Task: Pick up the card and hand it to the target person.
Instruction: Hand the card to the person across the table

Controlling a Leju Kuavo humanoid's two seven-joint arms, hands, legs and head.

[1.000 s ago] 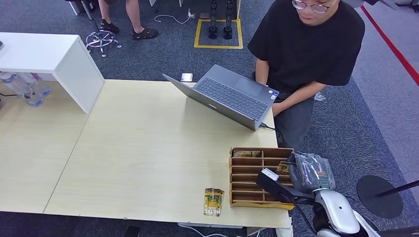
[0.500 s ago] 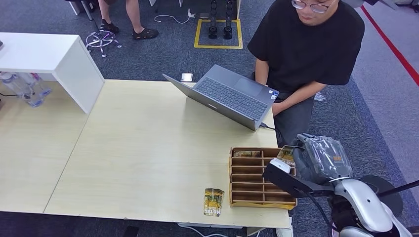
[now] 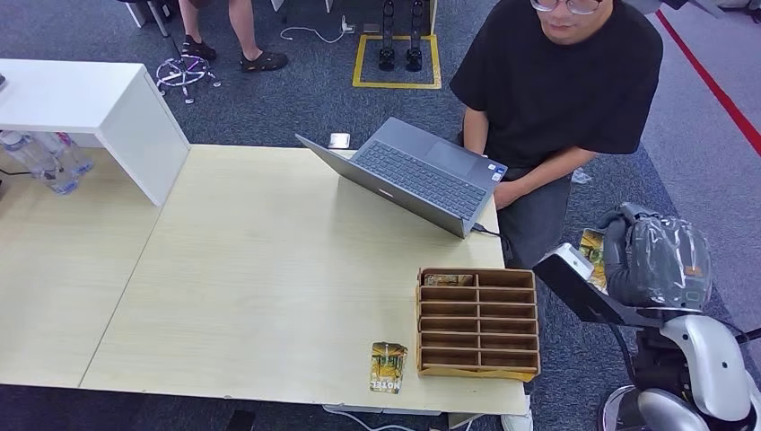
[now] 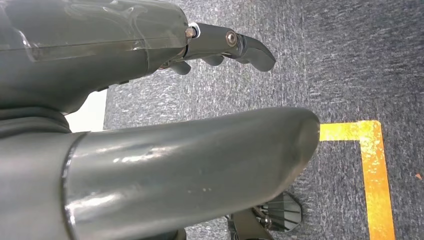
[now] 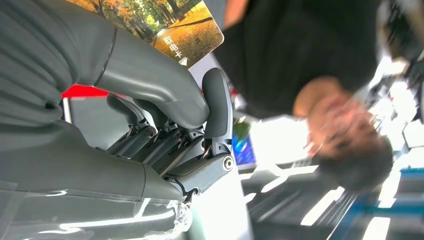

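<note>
Since a second ago our right hand (image 3: pixel 653 260) has lifted off the wooden slotted organizer (image 3: pixel 477 321), swung out past the table edge (image 3: pixel 269 269) and risen beside the person in the black shirt (image 3: pixel 556 90), who has barely shifted. The card (image 3: pixel 591 249) has gone up with it, clear of the tray compartments. The head camera has not moved; table things lie as they were.

Right hand: thumb and dark fingers (image 5: pixel 217 107) pinch the card (image 5: pixel 170 25) at its lower edge. In the right wrist view the card is a flat rectangle, glossy, printed with autumn trees in orange and yellow, small characters near one corner. The hand's back wears a crinkled clear plastic cover over grey.

Left hand (image 4: pixel 220 47): fingers curled loosely, apart from the smooth grey thumb (image 4: pixel 200 165), nothing held. Below it, coarse blue-grey carpet with an orange tape line (image 4: pixel 372 165).

Organizer: thin plywood, two columns of shallow slots; one card lies in the top left slot. A second patterned card (image 3: pixel 388 366) lies flat on the pale wood-grain table, just beside the organizer's near left corner. Grey laptop (image 3: pixel 415 175) open, matte lid, in front of the person.
</note>
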